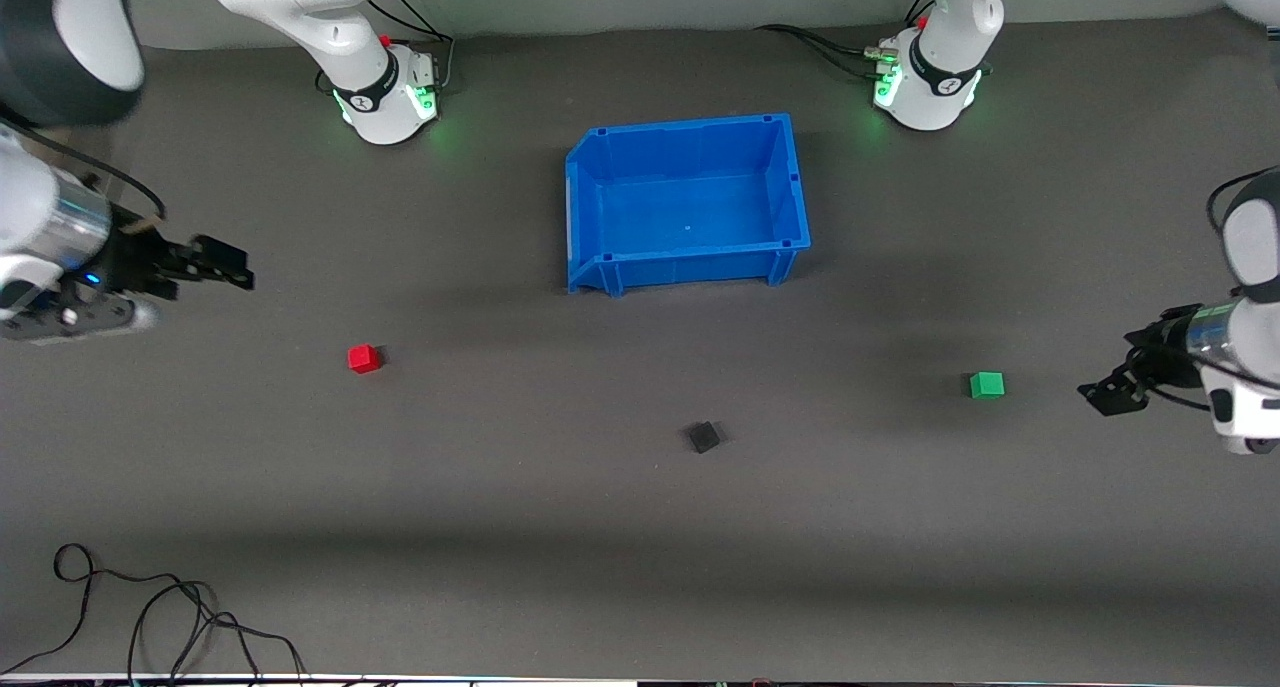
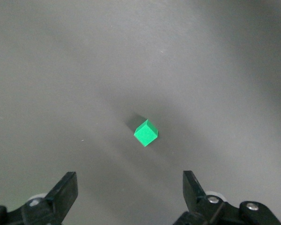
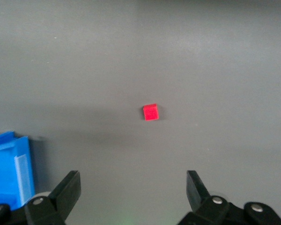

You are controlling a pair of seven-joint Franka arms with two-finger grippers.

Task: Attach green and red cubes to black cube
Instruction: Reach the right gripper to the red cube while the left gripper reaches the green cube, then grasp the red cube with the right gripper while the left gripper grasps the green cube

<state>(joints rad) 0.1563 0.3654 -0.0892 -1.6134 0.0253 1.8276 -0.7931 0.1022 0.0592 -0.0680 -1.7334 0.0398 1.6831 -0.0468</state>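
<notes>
still at the approach: left gripper (image 2: 129,197) over green cube (image 2: 145,133), right gripper (image 3: 133,194) over red cube (image 3: 151,112), fingers apart on both. next, descend and clamp, then carry to black cube (image 1: 704,436).

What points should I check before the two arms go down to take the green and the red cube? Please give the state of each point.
1. Left gripper open, empty: ok.
2. Right gripper open, empty: ok.
3. Green cube free on the mat, in the left wrist view: ok.
4. Red cube free on the mat, in the right wrist view: ok.
5. Black cube apart from both, nearer the front camera: ok.
6. Blue bin away from all three cubes: ok.
</notes>
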